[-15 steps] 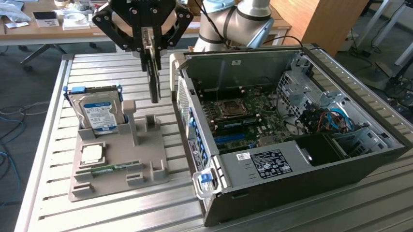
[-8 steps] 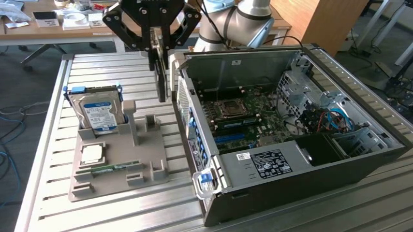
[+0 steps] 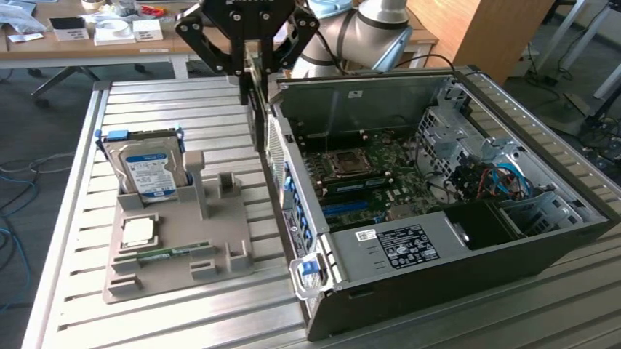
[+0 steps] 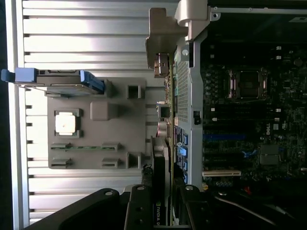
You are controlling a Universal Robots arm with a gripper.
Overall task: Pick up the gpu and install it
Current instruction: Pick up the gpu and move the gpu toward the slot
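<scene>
The gripper (image 3: 257,69) hangs above the slatted tabletop (image 3: 165,102), its jaws clamped on the gpu (image 3: 254,120), which hangs on edge, long side pointing down. The card sits just beside the outer wall of the open computer case (image 3: 543,182), between that wall and the grey holder (image 3: 223,254); whether it touches the wall I cannot tell. In the wrist view its pale bracket (image 4: 160,40) overlaps the case corner. The holder lies toward the tabletop's edge at the exterior view's left, carrying an upright hard drive (image 3: 145,171), a square chip (image 3: 139,231) and a memory stick (image 3: 170,253)
</scene>
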